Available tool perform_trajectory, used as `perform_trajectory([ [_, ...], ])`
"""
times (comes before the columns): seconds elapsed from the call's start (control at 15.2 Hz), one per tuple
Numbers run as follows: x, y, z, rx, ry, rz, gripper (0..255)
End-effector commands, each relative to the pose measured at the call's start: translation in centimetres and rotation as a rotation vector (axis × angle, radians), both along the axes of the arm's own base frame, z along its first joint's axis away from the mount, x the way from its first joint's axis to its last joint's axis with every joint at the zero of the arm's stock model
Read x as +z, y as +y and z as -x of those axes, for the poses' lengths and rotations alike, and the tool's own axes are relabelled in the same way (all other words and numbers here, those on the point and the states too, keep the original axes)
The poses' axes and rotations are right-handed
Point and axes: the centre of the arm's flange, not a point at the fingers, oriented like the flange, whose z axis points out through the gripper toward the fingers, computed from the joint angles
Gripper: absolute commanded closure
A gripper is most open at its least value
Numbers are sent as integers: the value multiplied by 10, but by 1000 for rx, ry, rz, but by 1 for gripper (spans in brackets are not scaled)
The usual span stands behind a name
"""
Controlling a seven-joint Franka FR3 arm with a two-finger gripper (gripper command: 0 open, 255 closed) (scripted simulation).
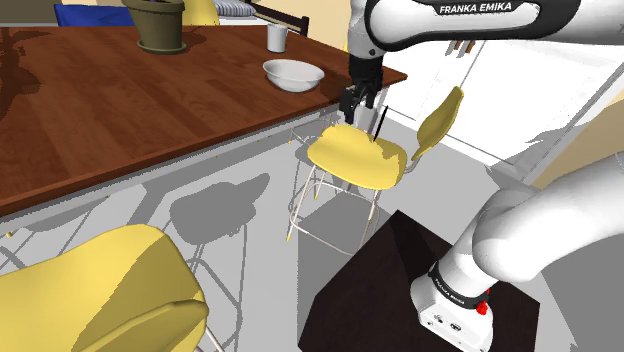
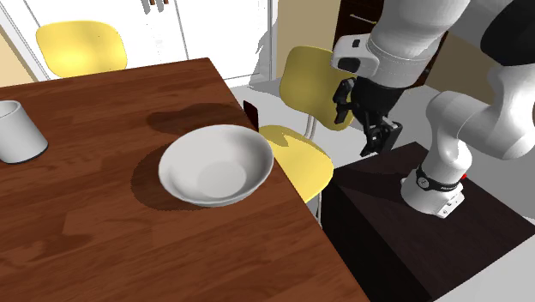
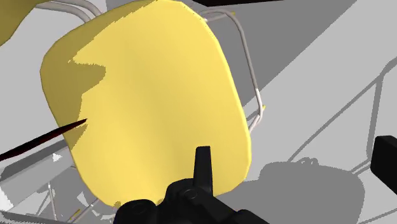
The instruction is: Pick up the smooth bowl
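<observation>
White bowl (image 1: 293,74) sits untouched on the table (image 1: 100,110), at the shoulder view's ten o'clock from the empty, spread-fingered gripper (image 1: 358,106) over a yellow chair (image 1: 355,160).

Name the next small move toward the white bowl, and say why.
Probably swing across over the brown wooden table, keeping above its edge: the open black jaws hang over the yellow chair seat, off the table, while the smooth white round bowl sits near its corner.
</observation>
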Motion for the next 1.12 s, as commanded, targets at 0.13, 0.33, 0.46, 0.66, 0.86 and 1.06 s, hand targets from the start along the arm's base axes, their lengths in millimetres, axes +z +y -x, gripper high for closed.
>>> perform_trajectory([
  [0.13,7,13,-47,53,-23,57,0],
  [0.33,11,25,-81,91,-39,99,0],
  [0.46,13,34,-104,117,-50,128,0],
  [0.66,16,48,-138,156,-67,170,0],
  [0.86,19,64,-171,194,-83,212,0],
  [1.06,22,82,-203,233,-100,255,0],
])
